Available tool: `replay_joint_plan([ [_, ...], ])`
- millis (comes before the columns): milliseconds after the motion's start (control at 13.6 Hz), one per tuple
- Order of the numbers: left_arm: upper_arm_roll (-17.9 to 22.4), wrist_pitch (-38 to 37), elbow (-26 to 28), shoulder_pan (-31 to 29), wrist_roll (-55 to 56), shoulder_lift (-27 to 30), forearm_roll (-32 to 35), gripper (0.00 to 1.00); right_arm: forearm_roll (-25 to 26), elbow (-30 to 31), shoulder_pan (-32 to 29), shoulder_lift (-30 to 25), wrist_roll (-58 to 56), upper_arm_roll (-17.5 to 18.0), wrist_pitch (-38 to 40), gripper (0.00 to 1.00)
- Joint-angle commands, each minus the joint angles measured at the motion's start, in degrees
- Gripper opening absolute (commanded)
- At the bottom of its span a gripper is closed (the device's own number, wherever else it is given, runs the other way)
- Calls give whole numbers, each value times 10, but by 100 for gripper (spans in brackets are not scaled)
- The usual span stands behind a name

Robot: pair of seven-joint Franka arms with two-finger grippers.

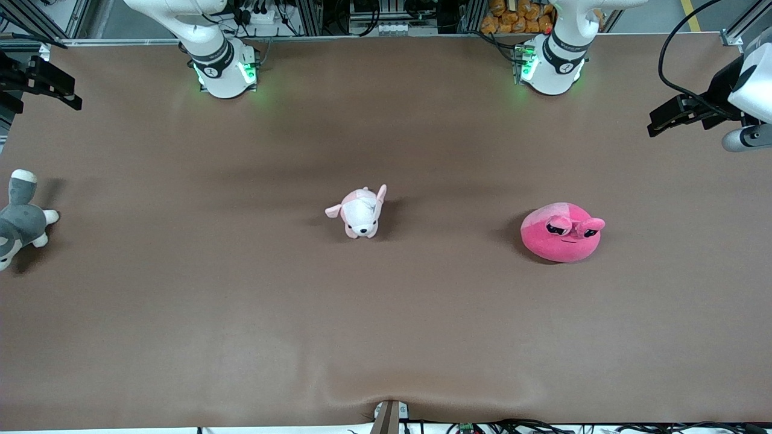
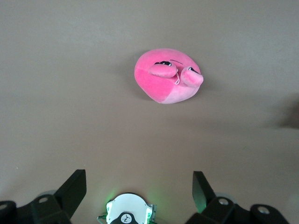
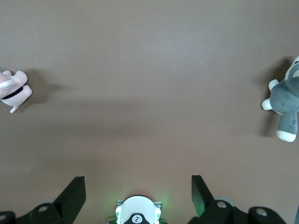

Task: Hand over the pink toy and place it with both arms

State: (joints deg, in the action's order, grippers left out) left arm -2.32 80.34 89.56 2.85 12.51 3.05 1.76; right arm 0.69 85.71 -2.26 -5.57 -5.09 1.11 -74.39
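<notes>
Currently my left hand [image 2: 139, 191] spread wide above bare tabletop [image 1: 386, 313], pink toy [image 1: 561, 232] lying well ahead of it, my right hand [image 3: 138, 191] likewise spread, waiting, empty.

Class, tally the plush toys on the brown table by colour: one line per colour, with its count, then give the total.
Hot pink: 1, the pink toy
Pale pink and white: 1, the puppy
Grey and white: 1, the plush animal
Total: 3
</notes>
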Motion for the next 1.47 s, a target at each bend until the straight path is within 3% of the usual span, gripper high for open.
replay_joint_plan([
  [0,-6,2,39,-3,-5,34,-1,100,1,-14,-7,8,-2,1,3,100],
  [662,-4,21,72,-5,-7,42,-1,100,3,-15,-5,24,4,1,-4,100],
  [883,-3,50,98,-6,4,42,3,100,-9,-14,-28,97,10,-7,19,100],
  [1030,-3,68,109,-13,23,32,4,100,-14,-14,-43,107,10,-8,19,100],
  [1251,-4,89,126,-13,127,14,4,100,-15,-19,-50,124,39,-9,27,100],
  [1398,-4,89,133,-14,201,6,4,100,-19,-18,-38,124,161,-4,29,100],
])
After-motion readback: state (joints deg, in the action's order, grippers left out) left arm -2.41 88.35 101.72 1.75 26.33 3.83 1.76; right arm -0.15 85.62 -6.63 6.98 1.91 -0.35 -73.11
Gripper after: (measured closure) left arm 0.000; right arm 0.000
